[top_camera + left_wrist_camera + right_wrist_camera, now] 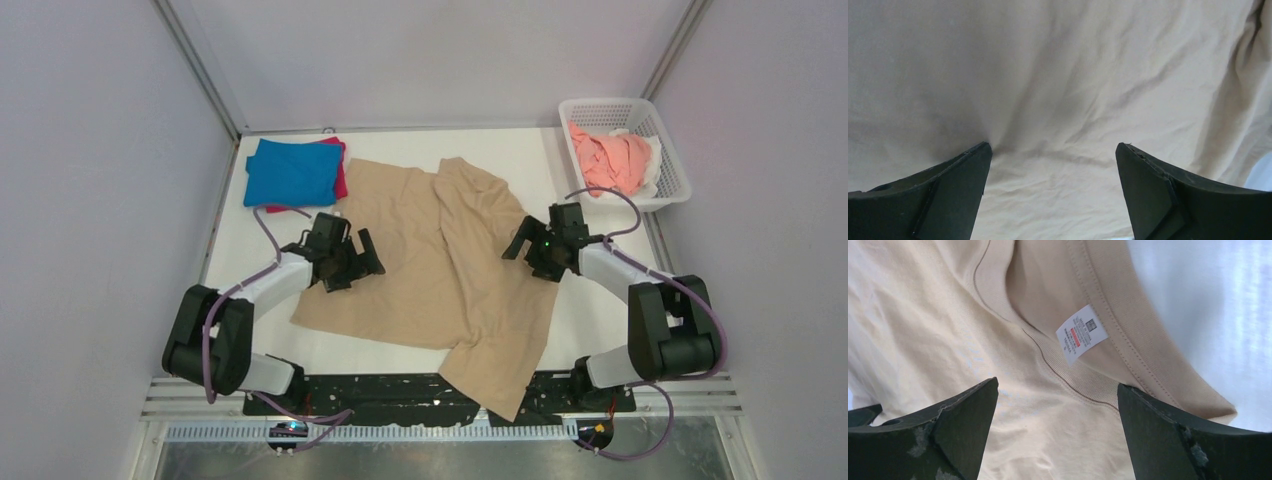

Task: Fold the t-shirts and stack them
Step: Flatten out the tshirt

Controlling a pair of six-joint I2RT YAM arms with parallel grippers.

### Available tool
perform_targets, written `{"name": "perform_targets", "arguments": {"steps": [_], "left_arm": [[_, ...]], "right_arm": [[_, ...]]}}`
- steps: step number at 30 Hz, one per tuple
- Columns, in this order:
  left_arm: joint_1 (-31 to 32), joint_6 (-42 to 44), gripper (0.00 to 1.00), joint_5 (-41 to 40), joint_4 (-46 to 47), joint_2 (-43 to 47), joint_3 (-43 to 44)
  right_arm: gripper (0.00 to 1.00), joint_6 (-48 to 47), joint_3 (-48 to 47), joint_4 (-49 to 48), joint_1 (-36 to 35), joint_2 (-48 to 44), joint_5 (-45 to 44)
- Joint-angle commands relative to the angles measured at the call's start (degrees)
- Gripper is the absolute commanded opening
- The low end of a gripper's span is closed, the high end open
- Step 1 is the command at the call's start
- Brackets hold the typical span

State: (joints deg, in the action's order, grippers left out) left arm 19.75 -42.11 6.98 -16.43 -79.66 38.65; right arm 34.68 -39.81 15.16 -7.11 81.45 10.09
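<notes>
A large tan t-shirt (440,260) lies spread and partly folded over itself in the middle of the table, one end hanging over the near edge. My left gripper (352,258) is open over its left part; the left wrist view shows only tan cloth (1058,90) between the jaws. My right gripper (532,248) is open over the shirt's right edge, above the collar (1108,305) and its white label (1080,332). A folded blue shirt (292,172) lies on a magenta one (340,178) at the back left. Salmon-pink (612,160) and white (652,165) shirts sit in the basket.
A white plastic mesh basket (672,170) stands at the back right corner. White table surface (250,260) shows left of the tan shirt and in the right wrist view (1218,315). Grey walls enclose the table on three sides.
</notes>
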Motion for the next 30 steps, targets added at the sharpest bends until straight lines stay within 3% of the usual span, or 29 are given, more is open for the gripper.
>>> {"name": "perform_targets", "arguments": {"steps": [1,6,12,17,20,25,30], "left_arm": [[2.38,-2.89,0.99,8.84,-5.95,-0.87,-7.81],[9.26,-5.26,0.99,8.0,-9.94,0.51,-8.95],[10.22,-4.41,0.99,4.53,-18.85,9.37,-10.58],[10.13,-3.5,0.99,-2.91,-28.44,19.89,-7.25],[10.06,-1.95,0.99,-3.27,-28.29,22.84,-4.79],[8.17,1.43,0.99,-6.47,-20.5,17.66,4.5],[2.57,3.62,0.99,-8.65,-14.58,6.44,14.17]], "right_arm": [[0.95,-1.75,2.82,8.19,6.8,-0.61,-1.27],[0.95,-1.08,4.49,7.89,14.17,-4.8,-2.11],[0.95,-4.07,-2.46,11.38,15.37,-5.53,-3.75],[0.95,-6.99,-9.43,13.29,5.59,-8.18,-14.13],[0.95,-8.88,-16.51,12.48,2.92,-6.29,-12.97],[0.95,-13.95,-32.16,6.32,-0.79,6.59,-8.76],[0.95,-22.92,-57.33,14.15,-0.99,30.29,-7.24]]}}
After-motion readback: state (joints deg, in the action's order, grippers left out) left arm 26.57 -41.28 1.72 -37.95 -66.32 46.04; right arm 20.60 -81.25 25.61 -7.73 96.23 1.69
